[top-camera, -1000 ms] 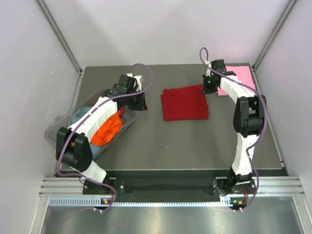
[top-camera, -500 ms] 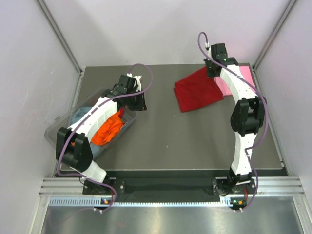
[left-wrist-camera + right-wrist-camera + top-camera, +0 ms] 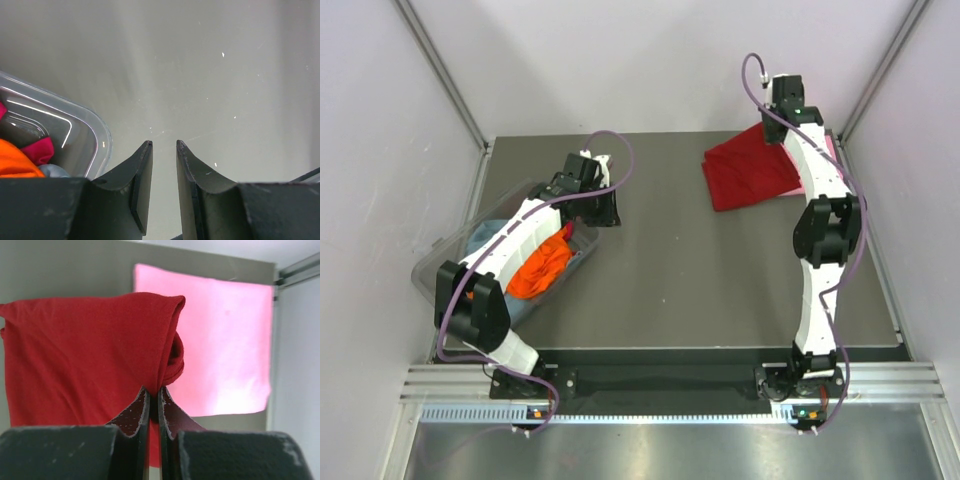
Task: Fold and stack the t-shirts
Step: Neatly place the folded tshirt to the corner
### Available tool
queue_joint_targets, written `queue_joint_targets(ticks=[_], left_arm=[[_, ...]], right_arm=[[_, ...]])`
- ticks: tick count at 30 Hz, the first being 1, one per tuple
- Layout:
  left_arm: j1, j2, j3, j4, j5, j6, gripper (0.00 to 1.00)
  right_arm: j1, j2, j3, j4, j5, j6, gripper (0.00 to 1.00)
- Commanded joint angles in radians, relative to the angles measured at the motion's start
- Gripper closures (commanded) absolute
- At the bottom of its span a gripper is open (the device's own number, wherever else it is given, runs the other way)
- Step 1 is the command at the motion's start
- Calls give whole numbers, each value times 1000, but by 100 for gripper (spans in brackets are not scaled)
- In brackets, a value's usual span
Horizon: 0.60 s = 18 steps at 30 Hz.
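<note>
Over the last second our right end effector [image 3: 154, 392] has carried the folded red shirt [image 3: 750, 175] from the middle of the surface [image 3: 670, 290] toward the far right corner. The pink shirt [image 3: 225, 340] lies flat there. The left arm has not shifted.

The right end effector is pinched tight on a bunched edge of the red shirt. The cloth trails from the grip, its right part overlapping the pink shirt and the rest spread leftward on the surface. We judge that this is the stacking step, partly done.

To do it well, we should keep drawing the red shirt across until its edges line up with the pink one beneath. Then we lower it so the cloth settles flat, and only then let go. The pinched edge is rolled on itself and could leave a lump. A straight lift away should keep us from dragging either shirt askew.

Our left end effector [image 3: 164, 145] stands at a narrow gap, holding nothing, over bare surface just beside the corner of the clear tub [image 3: 95, 130]. In the tub lie an orange shirt [image 3: 540, 265], a magenta one [image 3: 37, 150] and a grey-blue one [image 3: 480, 235], still to be folded.
</note>
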State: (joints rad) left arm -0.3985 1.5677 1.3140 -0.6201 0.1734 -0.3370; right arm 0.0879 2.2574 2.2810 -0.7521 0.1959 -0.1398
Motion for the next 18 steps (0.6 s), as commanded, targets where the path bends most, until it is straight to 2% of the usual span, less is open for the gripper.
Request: queue_joint_targets(ticks=[1, 18], left_arm=[[-3, -46, -6, 42, -9, 19, 69], [-3, -17, 5, 39, -15, 24, 69]], right_arm=[[-39, -1, 89, 53, 68, -61, 100], [-126, -10, 110, 174, 74, -158, 100]])
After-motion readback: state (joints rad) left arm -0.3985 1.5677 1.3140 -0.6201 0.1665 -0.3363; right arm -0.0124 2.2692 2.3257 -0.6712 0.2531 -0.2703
